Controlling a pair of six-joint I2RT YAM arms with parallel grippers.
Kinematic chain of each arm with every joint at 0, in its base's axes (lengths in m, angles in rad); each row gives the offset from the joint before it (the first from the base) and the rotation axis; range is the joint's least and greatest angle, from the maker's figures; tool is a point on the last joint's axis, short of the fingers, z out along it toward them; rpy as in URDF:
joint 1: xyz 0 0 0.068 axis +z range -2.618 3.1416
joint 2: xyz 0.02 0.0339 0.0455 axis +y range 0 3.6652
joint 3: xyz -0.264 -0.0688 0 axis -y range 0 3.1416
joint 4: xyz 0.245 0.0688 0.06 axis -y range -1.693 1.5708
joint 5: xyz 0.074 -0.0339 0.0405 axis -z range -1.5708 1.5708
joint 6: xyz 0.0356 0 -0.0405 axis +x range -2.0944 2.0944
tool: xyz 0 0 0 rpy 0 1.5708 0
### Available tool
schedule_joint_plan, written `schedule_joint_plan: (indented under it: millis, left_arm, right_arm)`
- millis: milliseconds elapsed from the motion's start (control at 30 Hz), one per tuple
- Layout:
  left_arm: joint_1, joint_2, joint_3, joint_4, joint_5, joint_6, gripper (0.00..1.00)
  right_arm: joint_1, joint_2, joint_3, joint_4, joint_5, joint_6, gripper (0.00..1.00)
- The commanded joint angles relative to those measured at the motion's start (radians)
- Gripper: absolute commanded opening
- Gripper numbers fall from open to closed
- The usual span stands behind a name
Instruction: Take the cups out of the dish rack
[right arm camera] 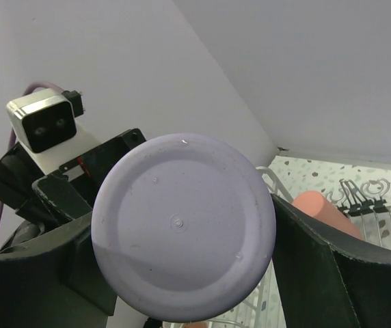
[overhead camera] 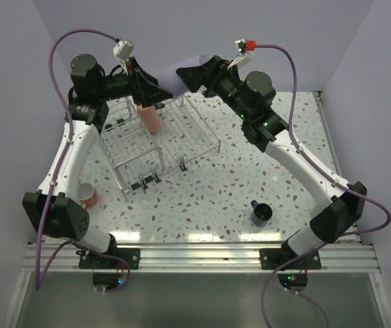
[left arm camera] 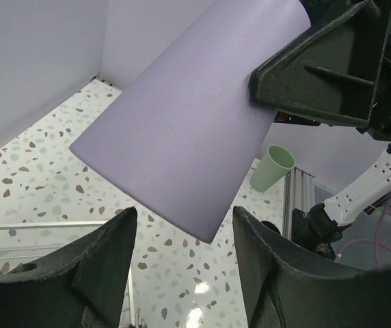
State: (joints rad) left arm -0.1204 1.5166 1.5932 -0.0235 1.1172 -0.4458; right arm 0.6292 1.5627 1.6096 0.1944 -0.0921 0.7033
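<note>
My right gripper (overhead camera: 185, 75) is shut on a large lavender cup (overhead camera: 169, 79) and holds it in the air over the back of the dish rack (overhead camera: 215, 142). In the right wrist view the cup's round base (right arm camera: 184, 225) fills the space between my fingers. My left gripper (overhead camera: 147, 92) is open, just left of the lavender cup. In the left wrist view the cup's side (left arm camera: 189, 130) hangs just ahead of my spread fingers (left arm camera: 106, 273), apart from them. A pink cup (overhead camera: 150, 118) stands in the rack, and it also shows in the right wrist view (right arm camera: 322, 208).
A small orange cup (overhead camera: 87, 195) stands on the table left of the rack. A dark cup (overhead camera: 260, 212) stands near the front right. A mint-green cup (left arm camera: 272, 168) shows in the left wrist view behind the right arm. Walls close the back and both sides.
</note>
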Motion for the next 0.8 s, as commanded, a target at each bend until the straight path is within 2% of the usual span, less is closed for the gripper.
schedule_joint_plan:
  millis: [0,167,233,333,367,400,433,533,633,667,700,767]
  left_arm:
    - [-0.007,0.001,0.048,0.08,0.029,-0.034,0.61]
    - [-0.01,0.022,0.05,0.334,0.069,-0.252,0.55]
    - [-0.019,0.025,0.047,0.41,0.072,-0.304,0.48]
    - [-0.033,0.027,0.047,0.422,0.072,-0.312,0.26]
    - [-0.033,0.03,0.042,0.431,0.07,-0.32,0.12]
    - [-0.035,0.03,0.042,0.436,0.069,-0.33,0.05]
    - [-0.035,0.03,0.042,0.435,0.067,-0.33,0.0]
    - [-0.035,0.027,0.048,0.389,0.066,-0.286,0.0]
    - [-0.035,0.025,0.07,0.204,0.055,-0.124,0.0]
    - [-0.035,0.028,0.094,0.05,0.031,-0.058,0.0]
    - [-0.035,0.031,0.109,-0.043,0.014,0.079,0.0]
    - [-0.035,0.039,0.131,-0.197,-0.039,0.207,0.0]
  right_arm:
    - [0.001,-0.067,0.013,0.042,0.037,-0.022,0.0]
    - [0.001,-0.02,0.015,0.068,-0.06,0.044,0.0]
    - [0.003,-0.004,0.004,0.077,-0.077,0.068,0.0]
    - [0.003,0.011,-0.002,0.074,-0.092,0.073,0.0]
    - [0.001,0.014,-0.002,0.068,-0.106,0.071,0.0]
    - [0.001,0.014,-0.004,0.053,-0.112,0.061,0.0]
    - [0.003,0.016,-0.005,0.039,-0.116,0.055,0.0]
    - [0.001,0.002,-0.019,-0.041,-0.114,0.006,0.0]
    - [0.001,-0.029,-0.03,-0.163,-0.061,-0.057,0.45]
    - [-0.003,-0.036,-0.028,-0.191,-0.042,-0.071,0.56]
    - [-0.008,-0.052,-0.028,-0.247,-0.022,-0.097,0.65]
    - [-0.023,-0.065,-0.027,-0.28,-0.017,-0.117,0.72]
